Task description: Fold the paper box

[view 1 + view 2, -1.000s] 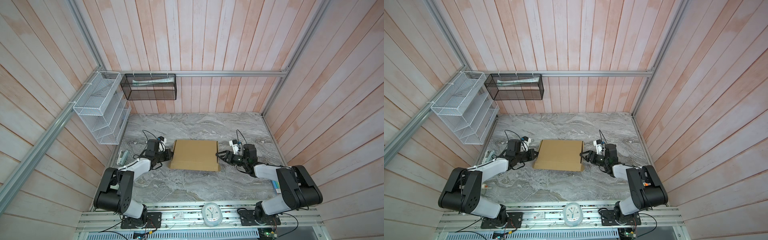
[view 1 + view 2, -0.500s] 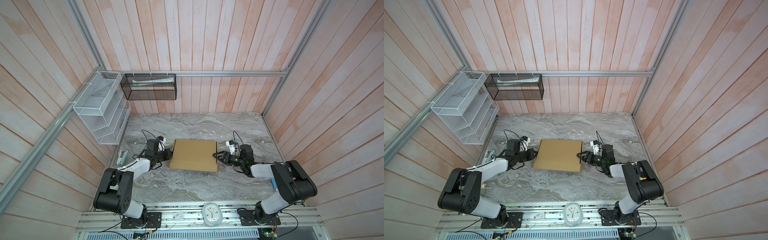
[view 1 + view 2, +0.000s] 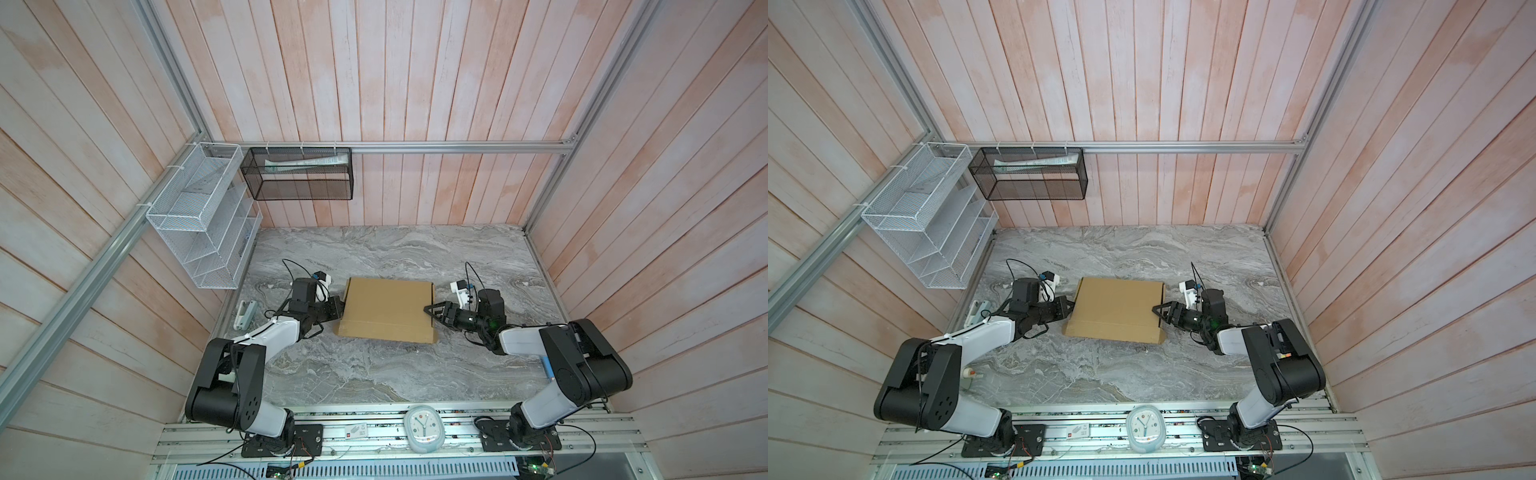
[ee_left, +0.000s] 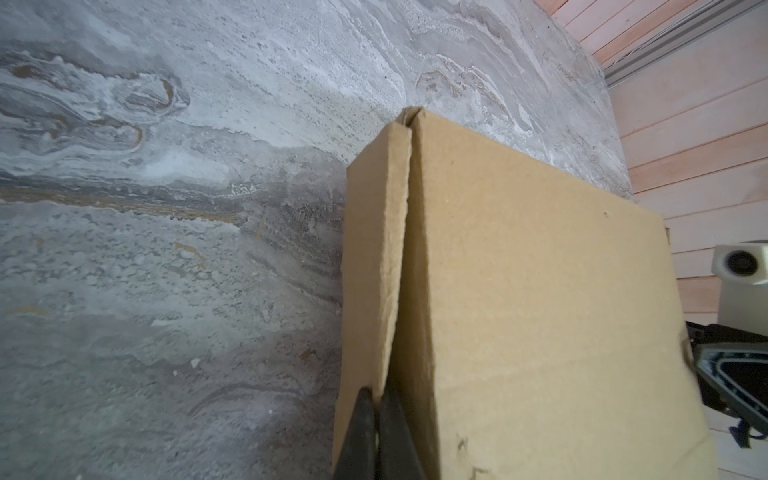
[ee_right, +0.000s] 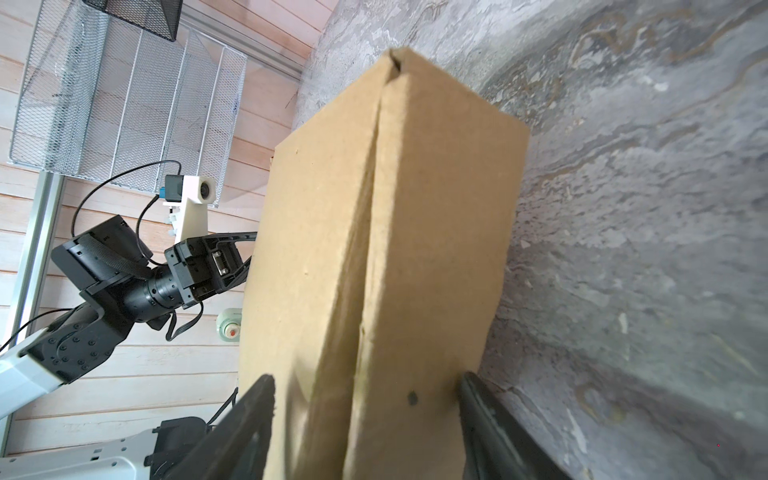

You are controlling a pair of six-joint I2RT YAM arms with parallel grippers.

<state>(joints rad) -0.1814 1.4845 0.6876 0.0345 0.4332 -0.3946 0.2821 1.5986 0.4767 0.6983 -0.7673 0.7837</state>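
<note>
paper box: closed, middle of table
left gripper: 9 o'clock; jaws pinch box edge
right gripper: 3 o'clock; jaws wide, astride box

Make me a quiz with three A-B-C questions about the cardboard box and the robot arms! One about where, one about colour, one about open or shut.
1. Where is the paper box?
A. Floating up high.
B. Flat on the table, between the left gripper and the right gripper.
C. Standing on its end.

2. What colour is it?
A. Blue.
B. White.
C. Brown.

3. How is the left gripper?
A. Shut.
B. Wide open.
C. Out of sight.

Answers:
1 B: both top views show it lying on the table with a gripper at each side.
2 C: it is plain brown cardboard all over.
3 A: the left wrist view shows its jaws closed together at the box's side.
</note>
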